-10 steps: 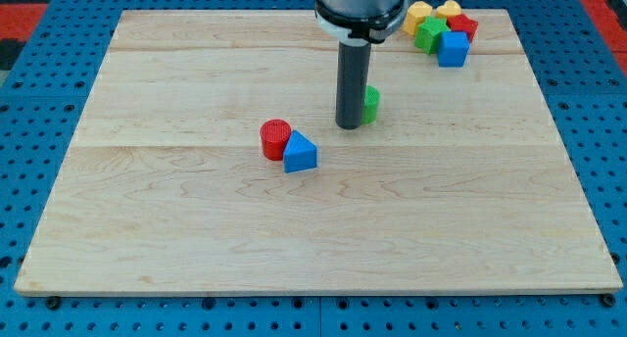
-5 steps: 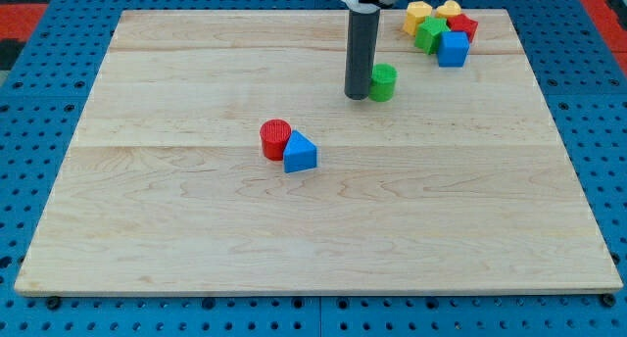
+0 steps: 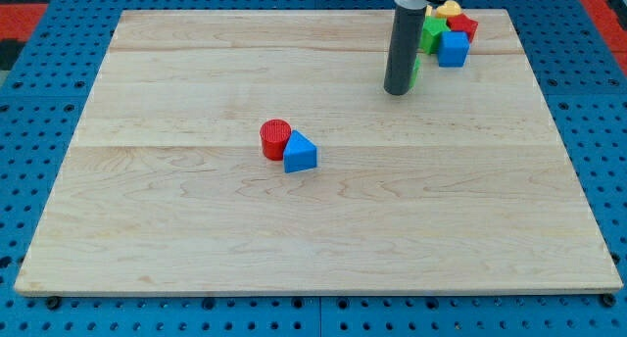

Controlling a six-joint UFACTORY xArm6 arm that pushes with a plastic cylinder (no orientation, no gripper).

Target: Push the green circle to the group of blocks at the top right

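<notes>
Camera view: upright rod, my tip [image 3: 398, 91] against mostly hidden green circle [image 3: 415, 71]; no fingers.

Almost wholly hidden behind the straight dark rod [image 3: 400, 53]: the small green circle block [image 3: 416, 71], only a thin sliver showing at the rod's right. Rod's upper end cut off by the view's top. Yellow block [image 3: 450, 8] partly masked, shape unclear. Green block [image 3: 432, 33] slightly covered too.

The wooden board [image 3: 196, 229] carries a red cylinder [image 3: 275, 138] touching a blue triangle [image 3: 300, 153].
</notes>
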